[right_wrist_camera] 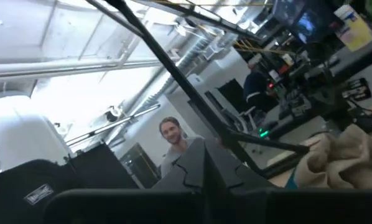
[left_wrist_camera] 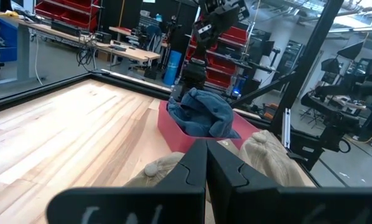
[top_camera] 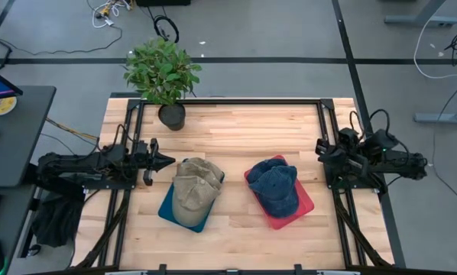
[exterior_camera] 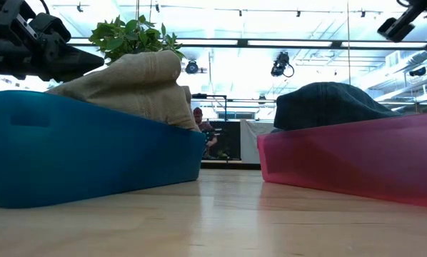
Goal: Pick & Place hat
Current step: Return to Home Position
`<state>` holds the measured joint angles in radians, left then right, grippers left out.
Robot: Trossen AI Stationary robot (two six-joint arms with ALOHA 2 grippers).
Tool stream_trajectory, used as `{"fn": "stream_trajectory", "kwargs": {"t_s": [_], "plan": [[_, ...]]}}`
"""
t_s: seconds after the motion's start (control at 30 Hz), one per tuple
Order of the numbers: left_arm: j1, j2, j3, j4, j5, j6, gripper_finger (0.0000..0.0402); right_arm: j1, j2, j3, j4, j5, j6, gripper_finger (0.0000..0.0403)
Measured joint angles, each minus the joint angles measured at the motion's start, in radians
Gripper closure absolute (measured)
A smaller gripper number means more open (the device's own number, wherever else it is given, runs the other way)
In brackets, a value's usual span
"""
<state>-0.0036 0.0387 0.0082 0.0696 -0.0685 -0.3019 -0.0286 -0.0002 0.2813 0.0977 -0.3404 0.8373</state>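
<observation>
A tan hat (top_camera: 194, 191) lies in a blue bin (top_camera: 171, 212) left of centre; it also shows in the low view (exterior_camera: 135, 89). A dark blue hat (top_camera: 277, 187) lies in a red bin (top_camera: 299, 210) right of centre, seen too in the left wrist view (left_wrist_camera: 201, 112). My left gripper (top_camera: 167, 161) is shut and empty, just left of the tan hat, above the table. My right gripper (top_camera: 320, 147) is shut and empty at the table's right side, tipped upward.
A potted plant (top_camera: 166, 76) stands at the table's far edge, left of centre. Black frame rails (top_camera: 236, 101) run along the far, left and right sides. Bare wood (top_camera: 236, 137) lies between the bins and the far rail. People show in the room beyond the table.
</observation>
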Motion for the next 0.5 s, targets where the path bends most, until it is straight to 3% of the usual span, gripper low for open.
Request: {"fn": "stream_trajectory", "kwargs": {"t_s": [0.27,0.37,0.5], "plan": [[0.0,0.0,0.0,0.0,-0.001,0.0,0.0399,0.058,0.0,-0.256,0.375,0.069,0.031,0.0401],[0.0,0.0,0.0,0.001,-0.001,0.0,0.0399,0.059,0.0,-0.26,0.331,0.088,0.019,0.0401],[0.0,0.0,0.0,0.001,-0.001,0.0,0.0399,0.058,0.0,-0.258,0.331,0.03,-0.014,0.0401]]}}
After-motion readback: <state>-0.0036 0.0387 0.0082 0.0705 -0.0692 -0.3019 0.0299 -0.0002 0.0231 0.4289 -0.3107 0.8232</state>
